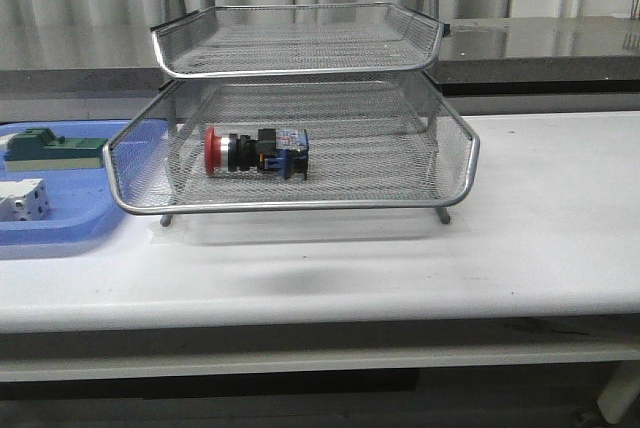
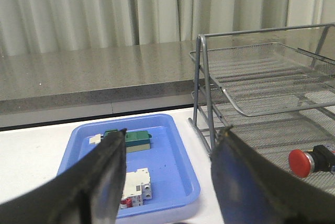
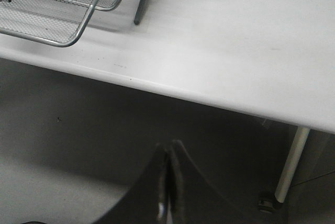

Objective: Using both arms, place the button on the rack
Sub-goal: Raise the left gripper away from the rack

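The button lies on its side in the lower tray of the rack, red head to the left and black-and-blue body to the right, left of the tray's middle and well inside the rim, so it sits where the task wants it and the mesh walls keep it from rolling out. That tray juts nearer than the upper one, which leaves its near part open from above. Neither arm shows in the front view, which suggests both are drawn clear of the rack. The left hand is half open and holds nothing; it looks over the blue tray on the left of the desk, where a green block and a white block lie. The right hand is pressed together, apparently empty though little of it shows, looking down past the desk's near right edge. By these signs the placing looks done.
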You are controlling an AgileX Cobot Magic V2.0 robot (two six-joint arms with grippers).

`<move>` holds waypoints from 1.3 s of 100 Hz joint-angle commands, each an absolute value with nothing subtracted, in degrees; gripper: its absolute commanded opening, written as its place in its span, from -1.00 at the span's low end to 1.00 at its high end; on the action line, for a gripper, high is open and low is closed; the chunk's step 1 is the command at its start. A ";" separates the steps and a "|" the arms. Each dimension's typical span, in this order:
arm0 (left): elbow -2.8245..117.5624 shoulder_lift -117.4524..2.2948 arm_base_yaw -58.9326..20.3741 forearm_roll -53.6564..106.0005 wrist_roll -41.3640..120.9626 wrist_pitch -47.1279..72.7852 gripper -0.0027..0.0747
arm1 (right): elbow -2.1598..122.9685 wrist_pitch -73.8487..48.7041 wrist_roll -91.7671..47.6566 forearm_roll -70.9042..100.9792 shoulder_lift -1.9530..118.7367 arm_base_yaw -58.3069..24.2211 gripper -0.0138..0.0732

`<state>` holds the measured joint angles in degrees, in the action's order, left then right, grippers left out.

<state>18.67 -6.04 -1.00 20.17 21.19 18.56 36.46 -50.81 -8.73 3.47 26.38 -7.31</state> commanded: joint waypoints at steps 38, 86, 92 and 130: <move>20.07 -6.66 -0.83 21.31 20.48 13.81 -0.98 | 37.77 -47.29 -8.90 3.50 26.59 -7.24 -0.82; 20.07 -6.66 -0.83 21.31 20.48 13.81 -0.98 | 37.77 -47.29 -8.90 3.50 26.59 -7.24 -0.82; 20.07 -6.66 -0.83 21.31 20.48 13.81 -0.98 | 37.77 -47.29 -8.90 3.50 26.59 -7.24 -0.82; 20.07 -6.66 -0.83 21.31 20.48 13.81 -0.98 | 37.77 -45.73 -8.90 6.61 26.59 -7.24 -0.82</move>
<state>18.67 -5.95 -1.00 20.30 21.09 18.56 36.46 -50.68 -8.73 4.92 26.38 -7.31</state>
